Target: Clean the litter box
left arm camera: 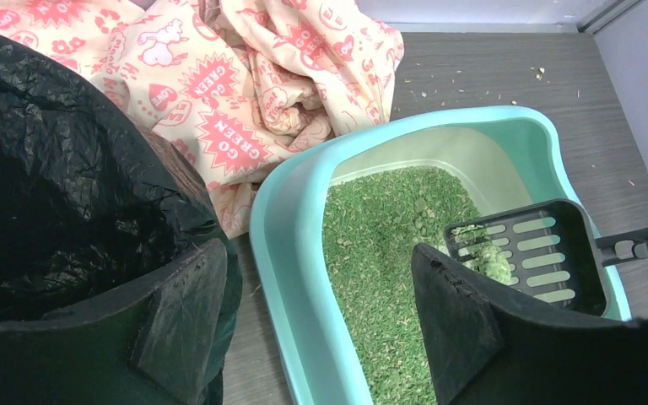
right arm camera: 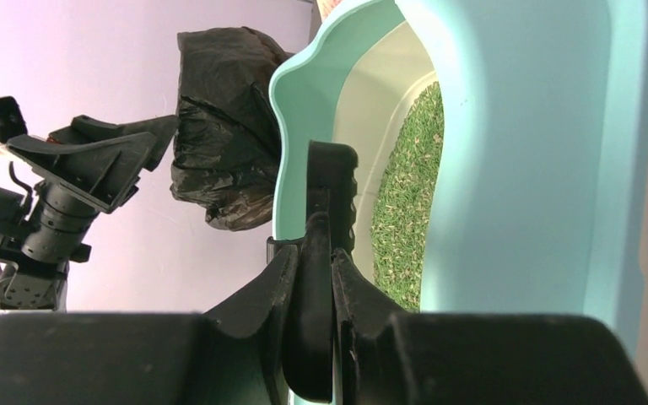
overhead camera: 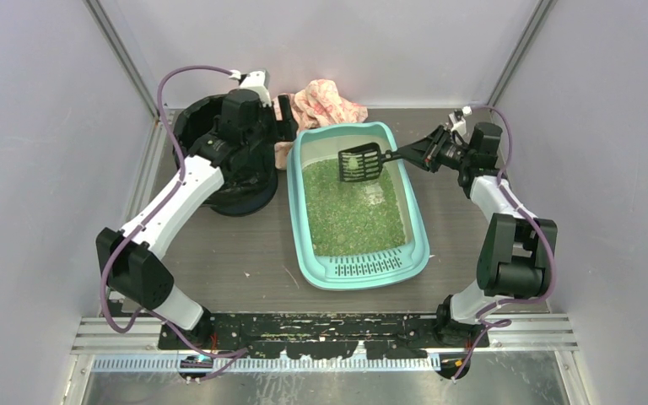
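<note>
The litter box (overhead camera: 295,211) lies between our two sets of jaws, the bin (overhead camera: 187,126) beneath our spread, empty left jaws. Our right jaws clench the scoop (overhead camera: 364,162) by its handle; we should hold it level so the clump (overhead camera: 350,166) crosses without spilling.

This is a robot test cell in a lab. Plain pale panels (overhead camera: 42,169) enclose a grey table (overhead camera: 219,257) on three sides, with metal posts (overhead camera: 122,51) at its far corners. A slotted metal rail (overhead camera: 329,325) along the near edge carries the cabled arm bases (overhead camera: 187,314).
</note>
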Controlling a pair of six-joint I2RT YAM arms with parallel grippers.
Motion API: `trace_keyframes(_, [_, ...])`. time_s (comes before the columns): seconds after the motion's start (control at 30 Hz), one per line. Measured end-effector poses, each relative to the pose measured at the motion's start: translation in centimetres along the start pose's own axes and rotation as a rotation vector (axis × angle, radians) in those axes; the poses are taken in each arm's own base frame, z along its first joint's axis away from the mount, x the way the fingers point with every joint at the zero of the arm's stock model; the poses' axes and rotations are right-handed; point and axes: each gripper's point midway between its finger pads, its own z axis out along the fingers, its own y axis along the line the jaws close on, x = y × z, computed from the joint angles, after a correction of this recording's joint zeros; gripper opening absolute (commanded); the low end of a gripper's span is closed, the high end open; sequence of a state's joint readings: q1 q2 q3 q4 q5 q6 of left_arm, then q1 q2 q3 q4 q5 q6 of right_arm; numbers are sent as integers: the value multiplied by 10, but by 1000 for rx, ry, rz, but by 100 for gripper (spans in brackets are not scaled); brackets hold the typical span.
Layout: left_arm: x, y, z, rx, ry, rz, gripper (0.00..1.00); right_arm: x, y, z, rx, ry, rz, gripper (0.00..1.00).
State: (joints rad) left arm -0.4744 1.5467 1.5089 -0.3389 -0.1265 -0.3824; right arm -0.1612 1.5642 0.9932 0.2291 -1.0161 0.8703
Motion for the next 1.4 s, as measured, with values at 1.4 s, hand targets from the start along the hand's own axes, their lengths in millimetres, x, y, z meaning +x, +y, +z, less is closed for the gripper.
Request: trace_keyframes(1.4, [-75, 38, -22, -176, -159, -94, 84, -51, 94, 4, -70, -45, -125, 1])
